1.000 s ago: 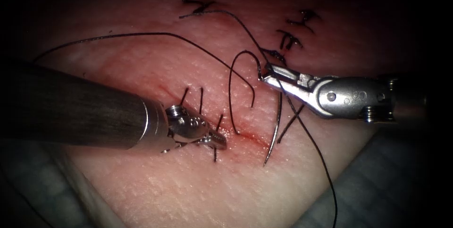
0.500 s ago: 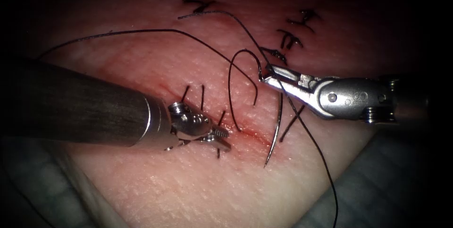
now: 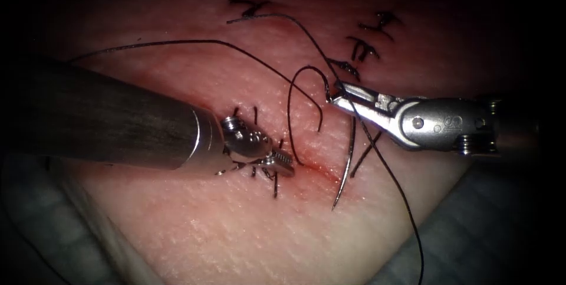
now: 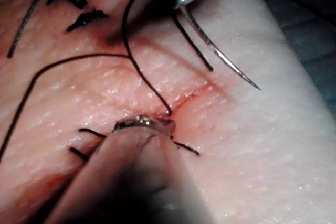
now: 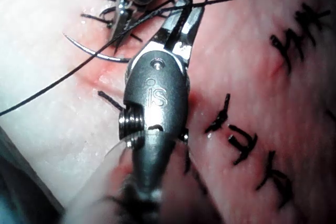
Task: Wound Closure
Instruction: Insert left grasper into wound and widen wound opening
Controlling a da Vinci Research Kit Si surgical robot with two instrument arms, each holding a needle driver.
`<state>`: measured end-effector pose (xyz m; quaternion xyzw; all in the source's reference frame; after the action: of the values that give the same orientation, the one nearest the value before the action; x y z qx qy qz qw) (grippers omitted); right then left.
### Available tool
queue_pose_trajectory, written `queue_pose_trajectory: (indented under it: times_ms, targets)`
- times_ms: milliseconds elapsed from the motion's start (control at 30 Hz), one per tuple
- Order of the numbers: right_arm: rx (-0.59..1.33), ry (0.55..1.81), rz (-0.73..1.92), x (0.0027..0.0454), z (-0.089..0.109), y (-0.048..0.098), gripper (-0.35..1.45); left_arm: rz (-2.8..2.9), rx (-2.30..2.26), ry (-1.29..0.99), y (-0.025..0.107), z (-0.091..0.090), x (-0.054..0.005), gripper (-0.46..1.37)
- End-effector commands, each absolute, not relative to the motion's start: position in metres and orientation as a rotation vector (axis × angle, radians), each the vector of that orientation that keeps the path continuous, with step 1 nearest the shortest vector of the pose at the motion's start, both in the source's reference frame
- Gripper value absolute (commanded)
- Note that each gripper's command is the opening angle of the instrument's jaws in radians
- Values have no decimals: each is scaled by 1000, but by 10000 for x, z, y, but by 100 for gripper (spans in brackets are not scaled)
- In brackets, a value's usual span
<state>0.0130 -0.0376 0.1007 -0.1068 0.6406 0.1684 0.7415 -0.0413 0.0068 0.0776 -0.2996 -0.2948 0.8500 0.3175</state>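
The tissue (image 3: 247,232) has a reddened cut (image 3: 315,170) running across it. My right tool (image 3: 335,97) lies just right of the cut, shut on the curved needle (image 3: 348,161) near its tail. The needle hangs below the jaws, out of the tissue, with its tip toward the near edge. The same needle (image 4: 226,59) also shows in the left wrist view and, as the needle (image 5: 97,53), in the right wrist view. Thread (image 3: 290,114) loops from the right jaws' tips down into the cut. My left tool (image 3: 283,164) sits on the cut's left side among the stitches, slightly open, holding nothing.
Finished black stitches (image 3: 254,117) cross the cut beside the left tool. Older rows of stitches (image 3: 362,49) mark the far tissue. A long slack thread (image 3: 194,42) arcs over the far side, and another strand (image 3: 407,208) trails off over the right tool toward the near edge.
My left tool has slid right and slightly up along the cut, toward where the thread enters. The right tool and needle have barely shifted.
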Motion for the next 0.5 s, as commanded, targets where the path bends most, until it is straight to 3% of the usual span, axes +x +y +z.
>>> queue_pose_trajectory:
  times_ms: [33,500]
  targets:
    - [-239,1404,373,129,1006,-377,-35,2237,-783,-802,66,777,-415,-18]
    - [-246,1405,364,127,1004,-377,-35,2247,-714,-875,53,803,-422,-25]
